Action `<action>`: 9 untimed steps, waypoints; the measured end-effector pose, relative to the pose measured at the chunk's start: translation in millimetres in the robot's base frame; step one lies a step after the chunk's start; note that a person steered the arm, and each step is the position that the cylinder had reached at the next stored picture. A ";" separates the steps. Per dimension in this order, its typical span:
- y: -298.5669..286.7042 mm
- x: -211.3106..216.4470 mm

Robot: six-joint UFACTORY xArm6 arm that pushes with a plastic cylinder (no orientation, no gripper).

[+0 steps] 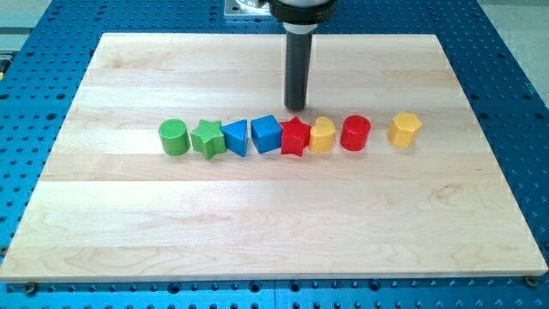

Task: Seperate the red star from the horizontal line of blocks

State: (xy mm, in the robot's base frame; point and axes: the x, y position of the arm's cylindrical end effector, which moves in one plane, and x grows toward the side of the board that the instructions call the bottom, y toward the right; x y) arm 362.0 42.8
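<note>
A red star (295,137) sits in a horizontal row of blocks across the middle of the wooden board (257,232). From the view's left the row holds a green cylinder (173,136), a green star (208,138), a blue triangle (235,137), a blue cube (266,134), the red star, a yellow heart-like block (322,136), a red cylinder (355,133) and a yellow hexagon (405,130). The red star touches the blue cube and the yellow block. My tip (296,106) stands just above the red star toward the view's top, close to it.
A blue perforated table (515,86) surrounds the board on all sides. The yellow hexagon stands a little apart at the row's right end.
</note>
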 end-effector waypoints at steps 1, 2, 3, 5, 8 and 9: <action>18.4 0.0; 19.1 0.0; 17.4 1.0; 17.4 3.8; 15.2 35.9; 10.1 65.6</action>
State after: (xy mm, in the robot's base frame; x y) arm 427.6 53.0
